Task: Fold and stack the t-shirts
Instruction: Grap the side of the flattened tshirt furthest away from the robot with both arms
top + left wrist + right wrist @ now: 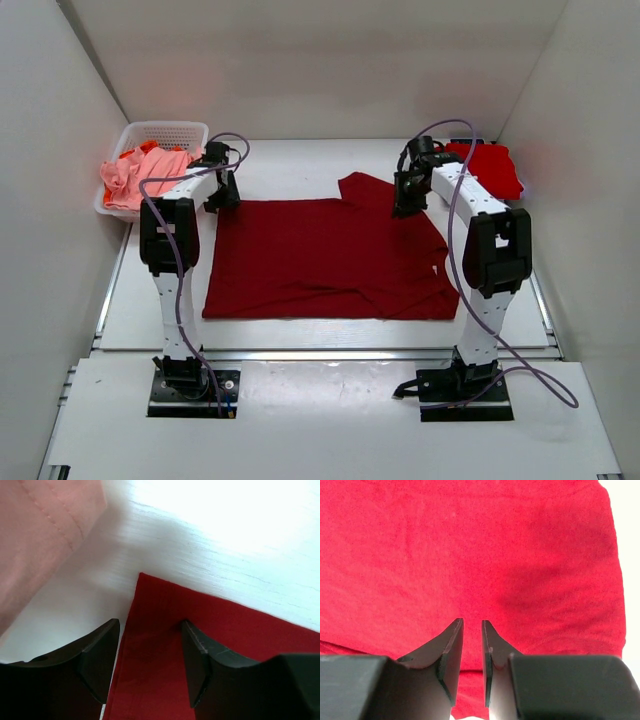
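At the far left, a white basket (150,130) sits against the side wall, with a salmon-pink shirt (135,182) spilling over its near rim and an orange shirt (148,148) bunched behind it. Just to the right, the left gripper (222,195) hangs low over the far left corner of the dark maroon shirt (320,262). In the left wrist view its jaws stand released and wide apart, with that corner of the maroon shirt (225,630) lying flat on the white table (225,545) beneath them and pink cloth (40,540) off to one side. The maroon shirt is spread flat across the middle of the table (300,160), one sleeve sticking out at its far edge. The right gripper (405,205) is over the far right part of this shirt, just beside that sleeve. Its jaws (471,621) are clenched almost fully, leaving only a thin slit, and red cloth fills the view behind them. No cloth is caught. At the far right corner, a bright red shirt (492,168) lies folded, apart from the maroon one.
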Controlling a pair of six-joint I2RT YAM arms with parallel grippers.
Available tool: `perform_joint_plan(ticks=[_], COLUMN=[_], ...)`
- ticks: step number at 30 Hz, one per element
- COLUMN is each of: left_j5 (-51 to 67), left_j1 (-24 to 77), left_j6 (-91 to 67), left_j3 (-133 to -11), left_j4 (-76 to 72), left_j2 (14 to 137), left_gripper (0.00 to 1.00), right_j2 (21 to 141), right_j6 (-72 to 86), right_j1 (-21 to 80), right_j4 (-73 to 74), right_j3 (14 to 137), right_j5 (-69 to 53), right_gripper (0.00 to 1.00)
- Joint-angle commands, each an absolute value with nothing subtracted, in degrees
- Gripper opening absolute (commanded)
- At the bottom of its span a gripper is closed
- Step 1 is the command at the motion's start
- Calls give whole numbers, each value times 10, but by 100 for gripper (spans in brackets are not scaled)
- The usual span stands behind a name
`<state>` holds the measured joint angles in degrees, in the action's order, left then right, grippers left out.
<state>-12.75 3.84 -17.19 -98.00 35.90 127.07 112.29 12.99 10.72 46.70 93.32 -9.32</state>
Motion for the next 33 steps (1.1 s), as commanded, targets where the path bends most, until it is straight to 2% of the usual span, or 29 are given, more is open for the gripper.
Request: perform_joint_plan(ticks=[1,2,5,7,9,11,15,26,30,33], left_j5=[-119,-116,-103,-91,-88,-83,-77,-70,-69,-68], left_j1=[25,23,25,28,30,33,34,39,41,44], left_j6=[-164,-163,-158,-158,-152,-150,-147,-146,-147,-147], left_j3=[-1002,-1005,-1039,-1055,-1062,-1056,-1042,-1005,-1009,-1007], left_j4=[363,364,388,407,411,408,401,393,399,399], left_j2=[1279,1287,1305,1318,1322,1317,1308,1295,1297,1297], left_gripper=[61,61,45,25,13,2,1,3,4,4], right_j2=[1140,1145,1193,1221,1273,1317,1431,1497,1501,1509], right_j6=[124,127,127,128,126,122,113,125,126,139], right_j1=[98,93,78,60,50,43,30,8,21,24], right_j4=[461,458,458,475,496,510,554,533,532,521], right_j3=[967,971,1028,1078,1157,1227,1405,1418,1419,1426], right_j5=[-84,-89,-84,-91,-91,-84,-87,-229,-226,-256], right_gripper=[19,19,20,20,23,30,39,44,47,42])
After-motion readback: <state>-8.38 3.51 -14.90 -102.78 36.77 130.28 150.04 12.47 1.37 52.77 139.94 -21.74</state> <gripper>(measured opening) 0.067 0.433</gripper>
